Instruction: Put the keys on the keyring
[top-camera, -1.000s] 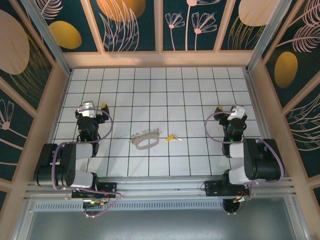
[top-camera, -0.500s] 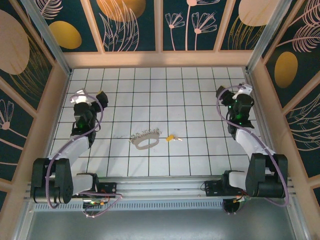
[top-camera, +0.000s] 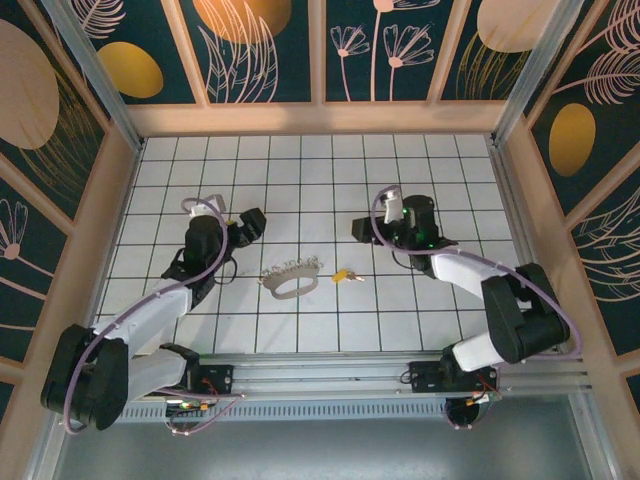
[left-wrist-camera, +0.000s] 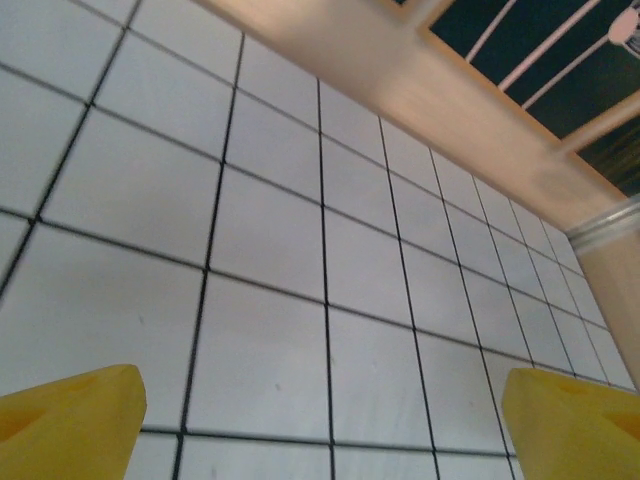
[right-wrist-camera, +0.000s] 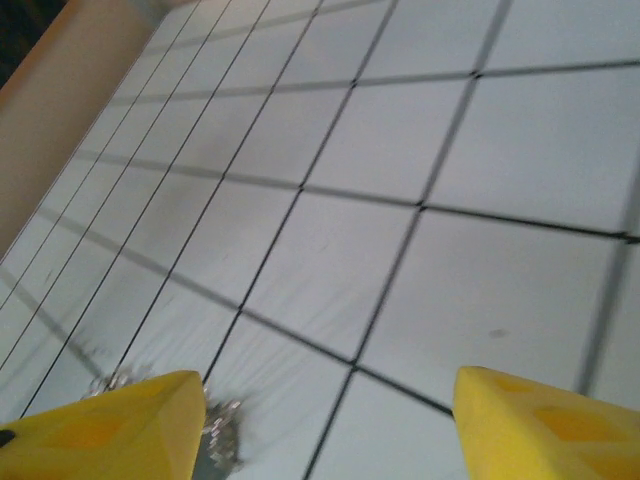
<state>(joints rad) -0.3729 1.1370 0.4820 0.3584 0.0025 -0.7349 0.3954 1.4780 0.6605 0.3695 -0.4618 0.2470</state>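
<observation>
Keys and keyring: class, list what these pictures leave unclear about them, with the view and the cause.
1. Top view: the small hooks on the keyring are too tiny to count.
2. Top view: the yellow-headed key is too small to show its teeth.
3. Right wrist view: the keyring's silvery hooks are blurred, partly hidden by a yellow fingertip and cut off by the bottom edge.

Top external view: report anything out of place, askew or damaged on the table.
One yellow-headed key lies loose to the right of the keyring, apart from it rather than on the loop. Nothing looks spilled or damaged.
</observation>
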